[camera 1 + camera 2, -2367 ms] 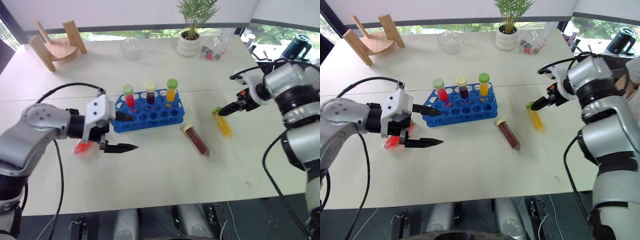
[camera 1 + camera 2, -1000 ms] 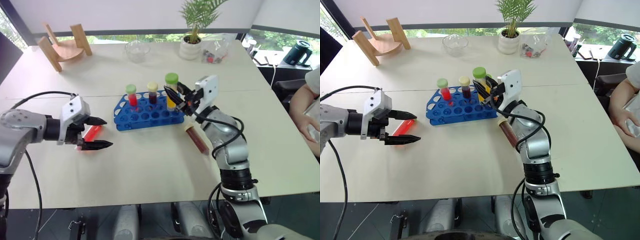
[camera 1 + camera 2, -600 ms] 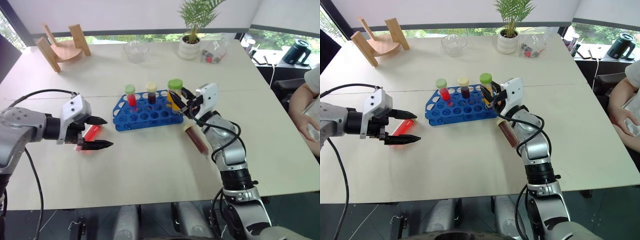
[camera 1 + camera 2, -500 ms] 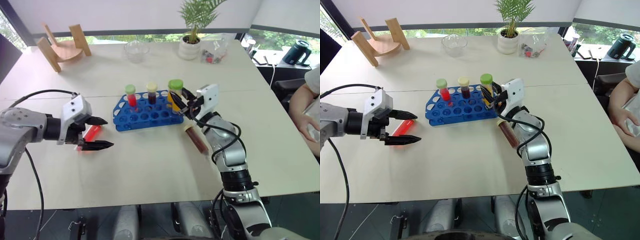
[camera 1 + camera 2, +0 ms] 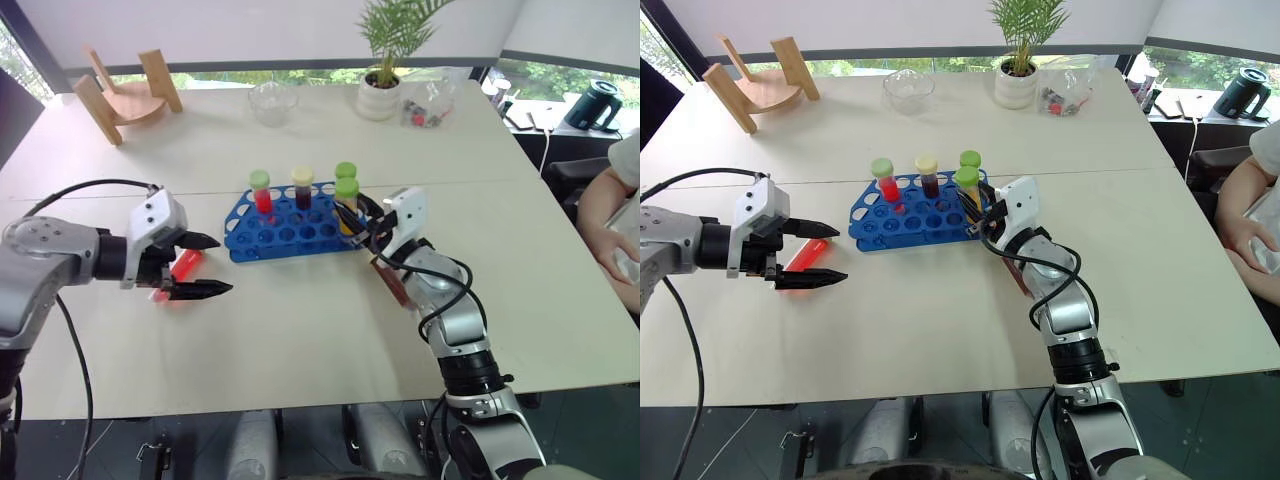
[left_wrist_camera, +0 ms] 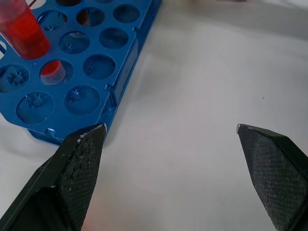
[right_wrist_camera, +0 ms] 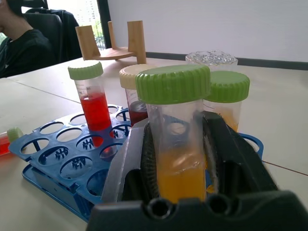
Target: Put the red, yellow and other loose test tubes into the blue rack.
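Your right claw (image 5: 975, 215) has come down at the near right corner of the blue rack (image 5: 290, 228), and the yellow tube with the green cap (image 5: 347, 203), which rode higher half a second ago, now stands upright and low in a hole there, just in front of a second yellow tube (image 5: 345, 172) in the back row. In the right wrist view the tube (image 7: 177, 139) sits between the two black fingers (image 7: 219, 154), which flank it closely; whether they still press on it you cannot tell from here. Your left claw (image 5: 207, 265) hangs with its jaws spread wide and holding nothing, off the rack's left end. The loose red tube (image 5: 180, 269) lies flat on the desk (image 5: 300, 340) just behind the open fingers, between them as seen from the head. The dark brown tube (image 5: 1018, 275) lies on the desk right of the rack, mostly hidden under your right forearm. A red tube (image 5: 261, 190) and a brown tube with a cream cap (image 5: 302, 186) stand upright in the rack's back row
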